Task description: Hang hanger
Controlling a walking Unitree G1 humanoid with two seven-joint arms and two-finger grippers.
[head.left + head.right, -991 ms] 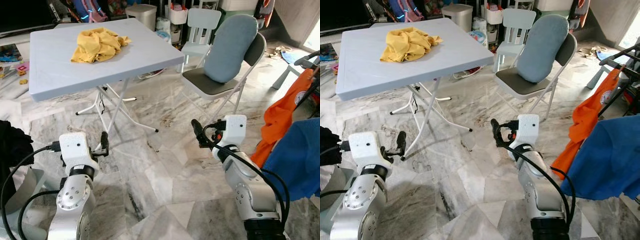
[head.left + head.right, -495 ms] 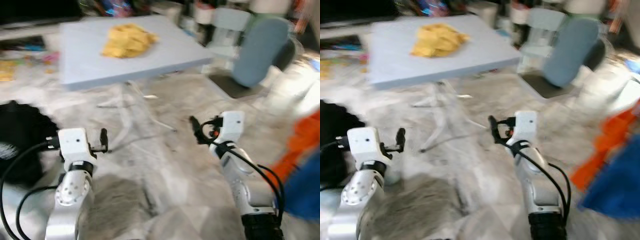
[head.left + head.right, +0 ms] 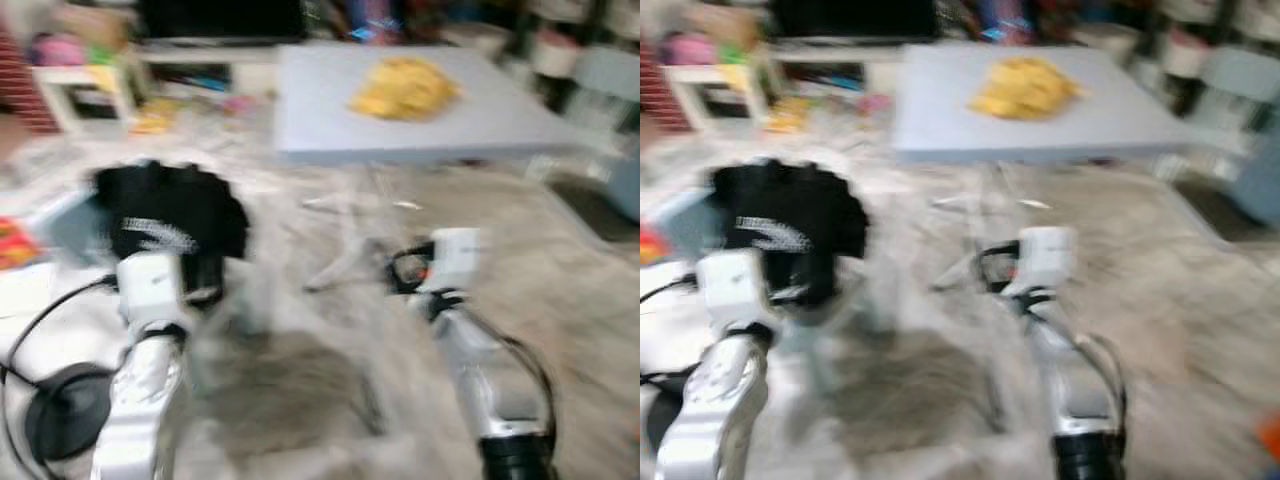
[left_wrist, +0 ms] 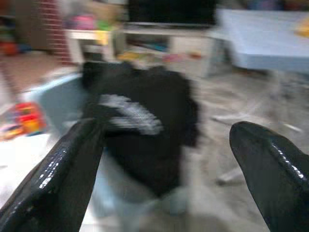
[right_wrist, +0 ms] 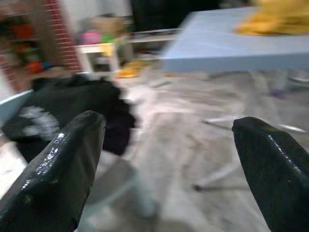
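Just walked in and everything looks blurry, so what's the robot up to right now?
The robot is on the move, so the views are blurred. Its left gripper and right gripper are both open and hold nothing. A black printed garment is draped ahead on its left, and a crumpled yellow cloth lies on the grey folding table.

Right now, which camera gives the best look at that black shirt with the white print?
The left wrist view: the black shirt sits between the left gripper's open fingers, white print visible though blurred. Both eye views show it smaller and blurred, above the left arm. The right wrist view catches it off to one side, past the open right gripper.
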